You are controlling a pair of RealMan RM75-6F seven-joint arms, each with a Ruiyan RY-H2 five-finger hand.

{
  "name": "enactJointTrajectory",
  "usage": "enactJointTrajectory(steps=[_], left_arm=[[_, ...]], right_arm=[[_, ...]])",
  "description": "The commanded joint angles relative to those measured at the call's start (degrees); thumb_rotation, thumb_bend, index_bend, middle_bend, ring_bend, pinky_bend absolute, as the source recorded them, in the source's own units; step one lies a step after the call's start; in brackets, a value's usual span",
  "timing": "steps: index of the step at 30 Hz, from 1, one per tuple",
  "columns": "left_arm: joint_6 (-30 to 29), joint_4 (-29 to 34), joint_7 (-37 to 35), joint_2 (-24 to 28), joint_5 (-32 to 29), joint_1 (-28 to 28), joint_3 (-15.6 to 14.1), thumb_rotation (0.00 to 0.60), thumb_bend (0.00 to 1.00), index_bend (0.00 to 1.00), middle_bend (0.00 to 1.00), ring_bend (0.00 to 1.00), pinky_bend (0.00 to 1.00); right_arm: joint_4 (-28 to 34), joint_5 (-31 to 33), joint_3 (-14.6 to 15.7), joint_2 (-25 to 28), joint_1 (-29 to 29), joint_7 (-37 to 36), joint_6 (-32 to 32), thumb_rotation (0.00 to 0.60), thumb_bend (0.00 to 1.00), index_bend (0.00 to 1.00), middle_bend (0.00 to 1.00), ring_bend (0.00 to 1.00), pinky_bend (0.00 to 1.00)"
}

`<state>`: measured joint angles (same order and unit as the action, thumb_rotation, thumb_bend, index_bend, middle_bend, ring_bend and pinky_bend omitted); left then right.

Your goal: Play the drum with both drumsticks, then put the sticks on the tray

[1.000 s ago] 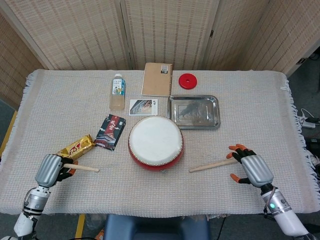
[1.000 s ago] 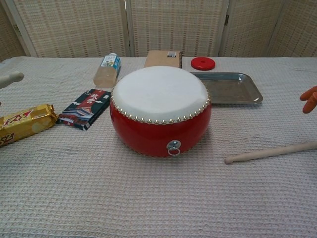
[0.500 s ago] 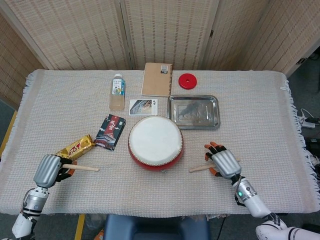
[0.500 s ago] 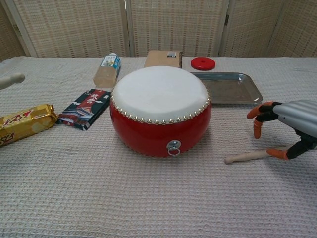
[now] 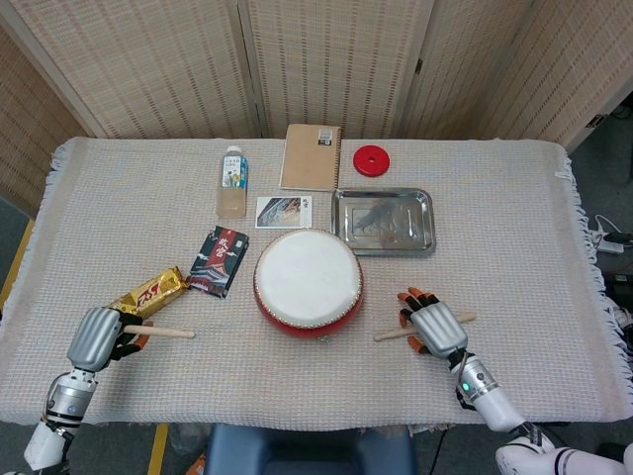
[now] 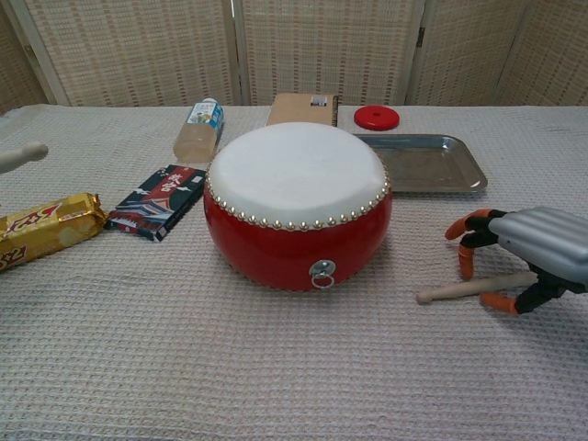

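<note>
A: How do the fingers stand on each side?

B: The right hand (image 5: 433, 328) arches over the right drumstick (image 6: 464, 289), orange-tipped fingers (image 6: 466, 263) spread and curved down on the far side of the shaft, the thumb on the near side. The stick lies flat on the cloth between them; whether the tips touch the wood cannot be told. The left hand (image 5: 97, 338) is curled tight around the butt of the left drumstick (image 5: 165, 332), whose bare end points toward the drum (image 5: 308, 282).

A: And the materials?

B: Both sticks are pale, plain wood, round and slim. The drum is squat, with a red shell, a white skin, a ring of metal studs at the rim and a small ring handle in front. The tray (image 5: 383, 221) is shallow polished metal, rectangular with a raised lip, just behind the drum to its right. The tablecloth (image 5: 514, 228) is a beige waffle weave with fringed ends.

A: Room to move?

B: Bare cloth lies to the right of the tray and the right hand. On the left, a gold snack bar (image 5: 150, 291) sits just beside the left hand, with a dark packet (image 5: 219, 260) near the drum.
</note>
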<state>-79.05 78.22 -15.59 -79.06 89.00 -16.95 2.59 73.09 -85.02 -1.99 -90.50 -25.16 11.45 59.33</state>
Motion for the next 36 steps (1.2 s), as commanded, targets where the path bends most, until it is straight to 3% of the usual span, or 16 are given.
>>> enactJointTrajectory(steps=[1, 10, 18, 21, 26, 30, 36], left_arm=[[0.1, 0.0, -0.1, 0.1, -0.2, 0.0, -0.1, 0.600, 0.48, 1.00, 1.00, 1.00, 1.00], [-0.3, -0.3, -0.7, 0.3, -0.5, 0.5, -0.2, 0.600, 0.48, 1.00, 1.00, 1.00, 1.00], [-0.4, 0.0, -1.2, 0.6, -0.9, 0.8, -0.2, 0.600, 0.47, 1.00, 1.00, 1.00, 1.00], [-0.4, 0.2, -1.2, 0.7, -1.0, 0.9, 0.0, 0.600, 0.47, 1.00, 1.00, 1.00, 1.00], [-0.3, 0.6, -1.1, 0.7, -1.1, 0.9, 0.0, 0.600, 0.47, 1.00, 1.00, 1.00, 1.00], [-0.3, 0.9, -1.0, 0.7, -1.0, 0.9, 0.0, 0.600, 0.47, 1.00, 1.00, 1.00, 1.00], [-0.4, 1.4, -0.8, 0.9, -0.9, 0.9, -0.1, 0.600, 0.47, 1.00, 1.00, 1.00, 1.00]], right_arm=[[-0.9, 0.2, 0.0, -0.7, -0.5, -0.2, -0.4, 0.600, 0.28, 0.49, 0.17, 0.06, 0.25], [-1.5, 0.3, 0.1, -1.5, -1.0, -2.4, -0.2, 0.600, 0.35, 0.56, 0.18, 0.06, 0.25], [7.6, -0.5, -2.6, 4.9, 0.2, -15.3, 5.7, 0.600, 0.38, 0.64, 0.23, 0.08, 0.25], [11.1, 0.1, -4.1, 8.0, 0.6, -24.3, 6.8, 0.600, 0.39, 0.67, 0.25, 0.10, 0.25], [14.0, 0.6, -6.2, 11.8, 1.7, -48.2, 7.9, 0.600, 0.40, 0.72, 0.30, 0.16, 0.27], [11.3, -1.4, -5.6, 13.0, 1.7, -67.5, 7.4, 0.600, 0.41, 0.74, 0.35, 0.21, 0.29], [2.3, -6.8, -3.4, 12.0, 0.5, -93.6, 9.1, 0.600, 0.41, 0.74, 0.37, 0.25, 0.33]])
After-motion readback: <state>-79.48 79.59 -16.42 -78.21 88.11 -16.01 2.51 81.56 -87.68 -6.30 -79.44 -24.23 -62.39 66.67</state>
